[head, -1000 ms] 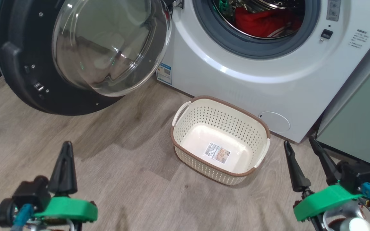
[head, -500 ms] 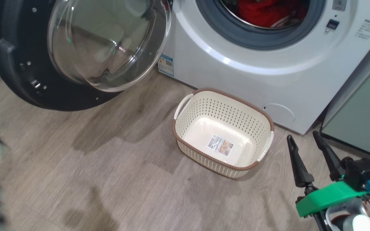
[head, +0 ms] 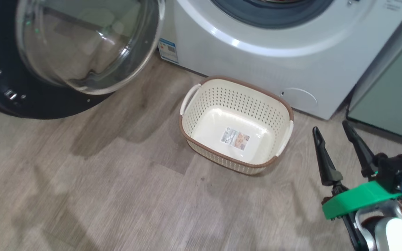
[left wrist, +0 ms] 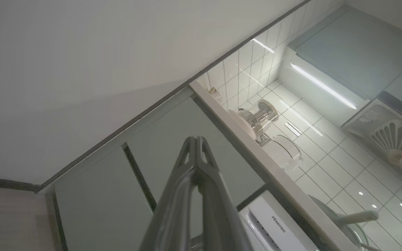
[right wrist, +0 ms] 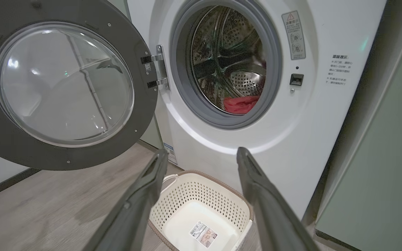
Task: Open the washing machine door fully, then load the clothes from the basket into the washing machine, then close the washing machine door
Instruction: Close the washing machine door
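The left gripper (left wrist: 195, 140), two long dark fingers pressed together on nothing, points up at a white wall (left wrist: 82, 69) and pale green panels (left wrist: 92, 202); its place relative to the cream perforated plastic basket (head: 229, 101) cannot be told. Left of and behind that basket, the large round washing machine door (head: 72, 45) hangs swung wide, its glossy black rim framing a clear domed glass bowl. Directly behind the basket rises the smooth white front-loading washing machine (head: 257, 59), with a grey rubber gasket (right wrist: 178, 69) and a dimpled steel drum (right wrist: 229, 52). The bright red fabric clothes (right wrist: 241, 104) lie crumpled low in that drum. The basket itself, brown-rimmed with white side handles (head: 188, 99), holds just a paper label (head: 235, 138) on its glossy bottom, so opening and loading look done and only closing the door remains. Right of the basket, near but apart, the right gripper (head: 330, 126) hovers with fingers spread wide and empty, above grey wood-grain floor (head: 117, 191). Further right stands a matte pale green cabinet (head: 389, 90).
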Available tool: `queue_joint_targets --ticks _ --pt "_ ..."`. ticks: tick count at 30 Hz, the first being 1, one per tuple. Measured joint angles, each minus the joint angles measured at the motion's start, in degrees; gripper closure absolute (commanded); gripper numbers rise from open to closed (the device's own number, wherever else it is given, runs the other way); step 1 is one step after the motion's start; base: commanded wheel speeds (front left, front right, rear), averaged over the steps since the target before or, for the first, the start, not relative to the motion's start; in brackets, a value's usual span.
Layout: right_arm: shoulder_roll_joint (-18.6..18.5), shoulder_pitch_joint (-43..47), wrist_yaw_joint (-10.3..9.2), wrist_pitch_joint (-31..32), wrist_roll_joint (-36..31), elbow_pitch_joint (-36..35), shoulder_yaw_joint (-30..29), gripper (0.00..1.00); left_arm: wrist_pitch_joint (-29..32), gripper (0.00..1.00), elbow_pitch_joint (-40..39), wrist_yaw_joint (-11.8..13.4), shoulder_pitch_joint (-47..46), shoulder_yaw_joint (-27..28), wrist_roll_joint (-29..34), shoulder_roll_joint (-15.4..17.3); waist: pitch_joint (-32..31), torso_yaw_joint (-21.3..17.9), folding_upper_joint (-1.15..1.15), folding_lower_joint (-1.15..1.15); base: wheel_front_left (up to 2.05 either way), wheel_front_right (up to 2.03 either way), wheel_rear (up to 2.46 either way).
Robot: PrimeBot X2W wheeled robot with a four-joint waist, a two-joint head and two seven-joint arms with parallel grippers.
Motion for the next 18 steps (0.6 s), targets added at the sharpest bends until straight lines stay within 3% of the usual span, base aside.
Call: queue_joint_targets --ticks 2,10,18 --pt "0.00 -0.41 0.00 0.21 -0.08 -0.40 0.00 0.00 0.86 1.00 6.01 0.19 -1.35 0.25 -0.12 1.68 0.76 -0.62 0.00 0.00 0.00 0.00 0.00" --pt "-0.02 -2.42 0.00 1.27 -1.57 -1.27 0.35 0.00 2.74 1.00 23.98 0.14 -4.13 1.27 -2.05 3.20 3.82 -2.49 0.00 0.00 0.00 0.00 0.00" --pt "-0.04 -3.82 0.00 2.53 -2.98 -2.82 0.25 0.00 5.75 1.00 30.96 -1.63 -5.65 0.94 -3.81 3.31 6.82 -3.68 0.00 0.01 0.00 0.00 0.00"
